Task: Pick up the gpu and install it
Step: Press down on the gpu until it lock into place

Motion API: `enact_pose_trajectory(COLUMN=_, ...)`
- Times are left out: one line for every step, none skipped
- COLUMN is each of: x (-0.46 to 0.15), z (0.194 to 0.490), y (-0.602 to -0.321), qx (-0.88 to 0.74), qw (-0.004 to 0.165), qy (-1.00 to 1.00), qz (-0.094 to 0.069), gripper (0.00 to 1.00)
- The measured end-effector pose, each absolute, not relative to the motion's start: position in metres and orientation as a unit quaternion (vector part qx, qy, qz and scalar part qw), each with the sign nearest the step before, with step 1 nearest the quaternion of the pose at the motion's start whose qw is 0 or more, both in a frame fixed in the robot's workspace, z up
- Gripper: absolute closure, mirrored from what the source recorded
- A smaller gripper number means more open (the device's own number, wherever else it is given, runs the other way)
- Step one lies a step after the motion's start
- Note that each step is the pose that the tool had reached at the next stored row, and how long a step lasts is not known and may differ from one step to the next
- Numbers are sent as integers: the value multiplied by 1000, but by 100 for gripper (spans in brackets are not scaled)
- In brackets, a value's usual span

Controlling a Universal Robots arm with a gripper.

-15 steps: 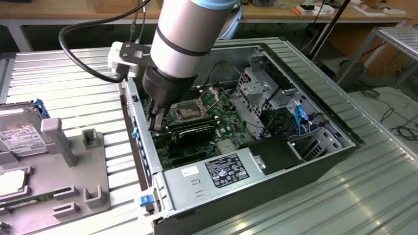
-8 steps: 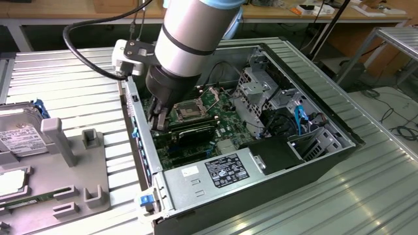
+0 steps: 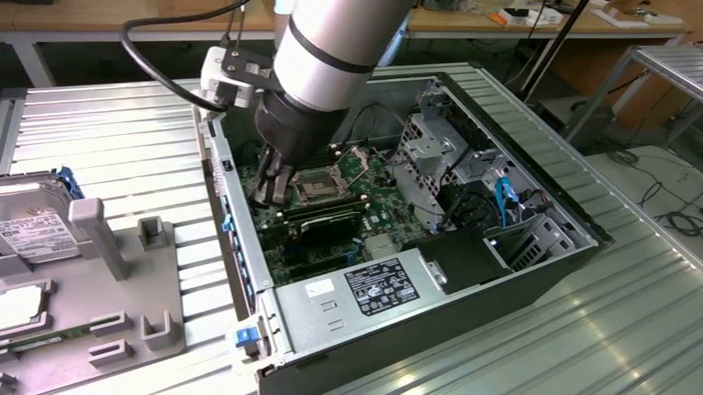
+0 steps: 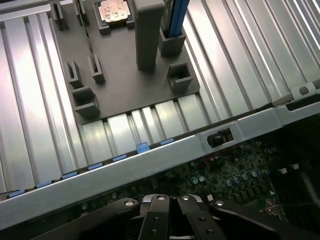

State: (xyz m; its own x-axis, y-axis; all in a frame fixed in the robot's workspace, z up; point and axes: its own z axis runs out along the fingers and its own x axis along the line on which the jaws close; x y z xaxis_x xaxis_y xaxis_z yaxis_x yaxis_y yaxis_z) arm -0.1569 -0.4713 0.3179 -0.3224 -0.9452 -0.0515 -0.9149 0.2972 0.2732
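An open PC case (image 3: 571,214) lies on its side with the motherboard (image 3: 363,177) facing up. The gpu (image 3: 324,220), a black card, sits across the board just below the CPU socket (image 3: 318,183). My gripper (image 3: 270,191) reaches down inside the case, beside the rear wall and at the card's end toward the exterior view's left. Whether it touches the card I cannot tell. In the wrist view, the gripper (image 4: 170,227) has its fingers pressed together above the motherboard (image 4: 235,175), with nothing between them.
A grey parts holder (image 3: 121,271) stands at the exterior view's left with a silver hard drive (image 3: 31,229), a CPU chip (image 3: 16,306) and a green memory stick (image 3: 49,337). Inside the case are the power supply (image 3: 363,288), a metal drive cage (image 3: 439,148) and a blue cable (image 3: 505,197).
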Motion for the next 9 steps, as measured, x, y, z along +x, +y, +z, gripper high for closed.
enact_pose_trajectory(x=-157, z=318, y=-472, qx=579, qw=60, qy=-803, qz=-127, gripper=89)
enact_pose_trajectory(x=-157, z=315, y=-473, qx=579, qw=59, qy=-803, qz=-127, gripper=89)
enact_pose_trajectory(x=-157, z=313, y=-473, qx=579, qw=59, qy=-803, qz=-127, gripper=89)
enact_pose_trajectory(x=-155, z=312, y=-474, qx=579, qw=59, qy=-803, qz=-128, gripper=89)
enact_pose_trajectory(x=-151, z=312, y=-473, qx=579, qw=60, qy=-803, qz=-128, gripper=89)
enact_pose_trajectory(x=-140, z=312, y=-472, qx=579, qw=62, qy=-803, qz=-130, gripper=89)
enact_pose_trajectory(x=-135, z=312, y=-471, qx=579, qw=63, qy=-803, qz=-130, gripper=89)
enact_pose_trajectory(x=-128, z=313, y=-471, qx=579, qw=61, qy=-802, qz=-132, gripper=89)
enact_pose_trajectory(x=-124, z=315, y=-471, qx=580, qw=59, qy=-801, qz=-135, gripper=89)
